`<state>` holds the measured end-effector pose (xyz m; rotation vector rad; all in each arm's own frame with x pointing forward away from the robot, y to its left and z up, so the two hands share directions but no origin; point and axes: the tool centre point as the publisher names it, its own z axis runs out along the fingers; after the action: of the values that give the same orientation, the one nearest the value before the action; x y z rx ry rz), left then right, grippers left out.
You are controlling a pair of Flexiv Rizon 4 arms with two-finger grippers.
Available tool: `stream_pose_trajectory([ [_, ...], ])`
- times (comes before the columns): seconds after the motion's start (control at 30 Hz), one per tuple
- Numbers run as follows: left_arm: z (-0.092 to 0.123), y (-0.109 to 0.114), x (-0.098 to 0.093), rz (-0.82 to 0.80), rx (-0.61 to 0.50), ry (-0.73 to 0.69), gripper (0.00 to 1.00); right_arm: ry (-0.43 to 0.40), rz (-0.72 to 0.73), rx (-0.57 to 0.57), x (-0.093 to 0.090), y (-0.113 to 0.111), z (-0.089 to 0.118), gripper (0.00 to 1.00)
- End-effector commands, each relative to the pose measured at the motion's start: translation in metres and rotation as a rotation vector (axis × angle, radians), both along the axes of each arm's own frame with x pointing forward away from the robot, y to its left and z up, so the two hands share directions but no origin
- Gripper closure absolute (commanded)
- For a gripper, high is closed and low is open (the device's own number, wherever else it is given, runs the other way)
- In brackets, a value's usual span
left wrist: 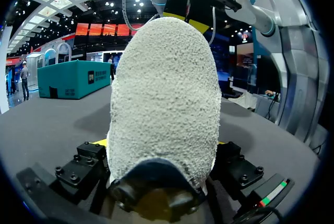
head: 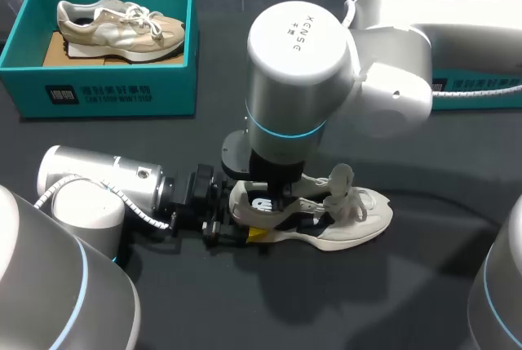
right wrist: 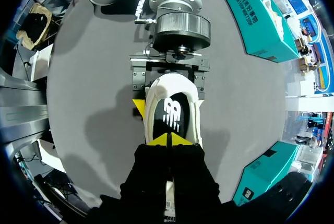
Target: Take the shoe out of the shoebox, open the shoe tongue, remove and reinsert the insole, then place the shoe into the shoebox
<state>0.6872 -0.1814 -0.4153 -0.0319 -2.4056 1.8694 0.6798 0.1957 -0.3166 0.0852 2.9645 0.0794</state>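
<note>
Laces [head: 342, 191] flopped over its upper, the white shoe [head: 351, 223] stands on its sole on the dark bench [head: 408, 285], out of any box. My left tool [head: 242, 219] lies low along the bench and is clamped on the heel from both sides; the heel fills its wrist view. My right tool [right wrist: 169, 139] comes down from above into the shoe's opening. Its yellow tips are pressed together just over the black insole [right wrist: 169, 112], and I cannot tell whether they pinch it. Well apart, at the far left, sits a teal shoebox [head: 106, 93] with a beige shoe [head: 118, 28] inside.
</note>
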Motion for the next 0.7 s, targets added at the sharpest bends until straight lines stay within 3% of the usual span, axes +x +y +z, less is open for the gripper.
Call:
stream_pose_trajectory([
  [0.03, -0.002, 0.0, 0.002, 0.0, 0.001, 0.0, 1.0, 0.009, 0.002, 0.02, 0.007, 0.005, -0.022, 1.0],
  [0.7, -0.002, 0.0, 0.002, 0.0, 0.001, 0.0, 1.0, 0.006, -0.008, 0.028, 0.007, -0.006, -0.057, 1.0],
])
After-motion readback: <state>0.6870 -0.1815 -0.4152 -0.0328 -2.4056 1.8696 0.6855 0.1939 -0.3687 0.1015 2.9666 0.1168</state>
